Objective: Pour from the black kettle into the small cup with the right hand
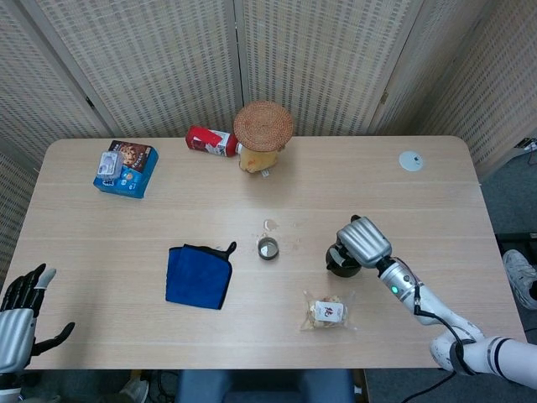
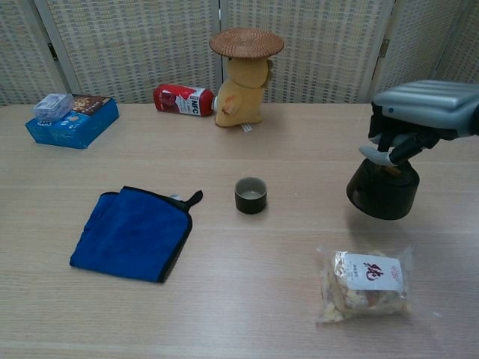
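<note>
A pale wooden table (image 1: 168, 193) stands before woven, folding screen panels (image 1: 151, 59) that close off the back of the room. On it sit 1 black kettle (image 2: 382, 191), 1 small cup (image 2: 251, 195), 1 blue cloth (image 2: 132, 232), 1 clear snack bag (image 2: 364, 283), 1 blue box (image 2: 73, 122), 1 red can (image 2: 183, 99) lying on its side, 1 yellow plush toy (image 2: 242, 91) under a woven straw hat (image 2: 246, 43), and 1 small white disc (image 1: 410, 161) near the far right corner.

The kettle is on the right side of the table, well to the right of the cup, with the snack bag just in front of it. In the chest view a shadow lies below its base, so it seems lifted slightly off the surface, though this is hard to confirm. The right hand (image 2: 413, 120) comes from above and grips the kettle at its top, fingers pinching the small knob on its lid. The cup stands upright near the table's middle, with the cloth to its left and a few wet spots on the wood behind it.

The left hand (image 1: 18, 311) hangs off the near left edge, fingers spread and holding nothing.
</note>
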{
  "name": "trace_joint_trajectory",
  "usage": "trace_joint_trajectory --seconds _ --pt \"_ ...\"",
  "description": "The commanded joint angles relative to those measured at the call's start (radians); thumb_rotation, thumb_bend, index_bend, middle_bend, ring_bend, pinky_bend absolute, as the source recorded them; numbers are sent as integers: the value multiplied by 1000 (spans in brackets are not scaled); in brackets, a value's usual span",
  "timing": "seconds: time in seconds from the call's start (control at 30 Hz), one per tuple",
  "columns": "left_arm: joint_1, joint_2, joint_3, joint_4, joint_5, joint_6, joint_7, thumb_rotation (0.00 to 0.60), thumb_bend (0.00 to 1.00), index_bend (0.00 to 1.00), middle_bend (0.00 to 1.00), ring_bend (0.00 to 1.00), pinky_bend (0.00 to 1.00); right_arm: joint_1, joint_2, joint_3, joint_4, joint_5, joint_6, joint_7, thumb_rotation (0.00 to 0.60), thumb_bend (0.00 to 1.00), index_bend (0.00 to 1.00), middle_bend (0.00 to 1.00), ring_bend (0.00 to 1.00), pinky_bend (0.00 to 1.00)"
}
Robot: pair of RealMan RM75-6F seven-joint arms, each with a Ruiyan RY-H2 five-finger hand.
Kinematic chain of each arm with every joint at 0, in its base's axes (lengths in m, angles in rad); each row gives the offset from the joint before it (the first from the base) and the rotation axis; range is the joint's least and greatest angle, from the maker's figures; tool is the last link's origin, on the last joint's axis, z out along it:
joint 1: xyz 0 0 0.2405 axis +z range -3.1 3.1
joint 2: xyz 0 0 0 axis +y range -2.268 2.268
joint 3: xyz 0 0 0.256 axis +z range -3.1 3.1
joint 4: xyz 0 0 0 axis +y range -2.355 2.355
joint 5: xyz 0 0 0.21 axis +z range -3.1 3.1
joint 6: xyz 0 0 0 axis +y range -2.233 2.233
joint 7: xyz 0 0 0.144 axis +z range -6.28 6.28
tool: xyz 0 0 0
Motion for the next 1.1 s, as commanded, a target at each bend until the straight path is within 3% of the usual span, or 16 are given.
trace_joint_trajectory --seconds 0.03,0.4,0.63,1.1 --pt "1 -1 0 3 -1 1 -4 600 221 60 0 0 0 16 -10 12 1 16 -16 -23 375 536 1000 1000 953 475" --pt "4 -6 0 16 -2 3 -17 600 222 60 0 0 0 90 -64 47 34 87 -92 -114 381 545 1000 1000 951 516" --pt "9 -6 1 14 -2 9 -15 600 221 60 0 0 0 151 -115 73 73 130 -137 -171 426 549 1000 1000 950 530" --pt "23 -3 3 9 3 31 -13 600 222 60 0 0 0 277 -218 118 165 239 -186 -308 432 549 1000 1000 950 531"
